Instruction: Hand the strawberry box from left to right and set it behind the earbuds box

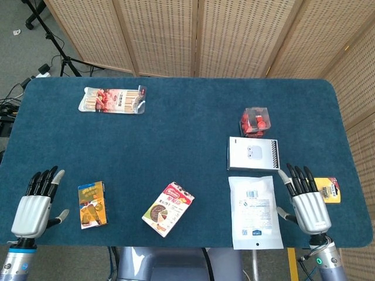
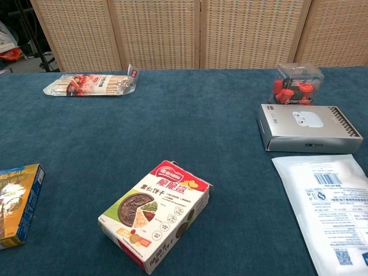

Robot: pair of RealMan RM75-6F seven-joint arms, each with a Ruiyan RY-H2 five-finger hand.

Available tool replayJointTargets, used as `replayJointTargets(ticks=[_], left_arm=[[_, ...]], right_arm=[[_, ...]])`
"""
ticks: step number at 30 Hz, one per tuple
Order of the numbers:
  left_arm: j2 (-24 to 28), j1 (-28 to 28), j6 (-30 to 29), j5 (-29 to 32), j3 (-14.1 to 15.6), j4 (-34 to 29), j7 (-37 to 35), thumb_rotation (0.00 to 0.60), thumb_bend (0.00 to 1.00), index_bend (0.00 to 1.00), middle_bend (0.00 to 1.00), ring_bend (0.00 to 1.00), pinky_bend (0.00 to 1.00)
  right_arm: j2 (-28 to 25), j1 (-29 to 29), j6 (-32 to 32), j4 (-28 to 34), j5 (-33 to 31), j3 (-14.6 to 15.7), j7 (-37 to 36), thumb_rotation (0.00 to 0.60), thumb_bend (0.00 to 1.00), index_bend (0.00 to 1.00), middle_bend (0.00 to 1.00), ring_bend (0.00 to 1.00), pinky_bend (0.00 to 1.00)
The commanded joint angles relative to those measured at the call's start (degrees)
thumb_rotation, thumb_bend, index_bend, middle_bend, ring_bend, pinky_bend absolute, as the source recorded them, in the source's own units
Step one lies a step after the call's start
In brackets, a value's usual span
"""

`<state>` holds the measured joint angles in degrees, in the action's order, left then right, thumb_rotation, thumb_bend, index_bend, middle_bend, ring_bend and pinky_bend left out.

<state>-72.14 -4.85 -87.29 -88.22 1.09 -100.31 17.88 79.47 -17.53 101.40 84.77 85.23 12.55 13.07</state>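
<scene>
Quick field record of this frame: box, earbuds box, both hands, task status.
strawberry box: clear, on the table, directly behind the earbuds box, nothing touching it
earbuds box: flat, white pouch in front of it
left hand: empty, fingers apart, near left table edge
right hand: empty, fingers apart, near right table edge
status: placement looks done

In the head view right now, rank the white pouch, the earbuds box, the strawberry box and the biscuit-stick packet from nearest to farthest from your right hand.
From the right hand, open at the table's near right edge:
1. White pouch, just to its left.
2. Earbuds box, behind the pouch.
3. Strawberry box, behind the earbuds box.
4. Biscuit-stick packet, far left corner.
</scene>
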Motion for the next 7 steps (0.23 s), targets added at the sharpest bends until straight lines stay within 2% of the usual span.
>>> replayJointTargets(ticks=[1,7], left_arm=[[-0.17,0.09,-0.1,0.3,-0.37,0.34,0.08,0.6,0.18,0.0,0.0,0.0,0.0],[-0.16,0.11,0.53,1.27,-0.79,1.1,-0.2,0.6,0.16,0.0,0.0,0.0,0.0]], right_arm=[[-0.48,1.22,-1.22,-0.77,0.66,-0.81,-1.22,0.6,0.13,0.05,0.0,0.0,0.0],[-3.11,2.31,-3.89,1.72,1.15,-1.71,0.07,0.6,0.1,0.0,0.0,0.0,0.0]])
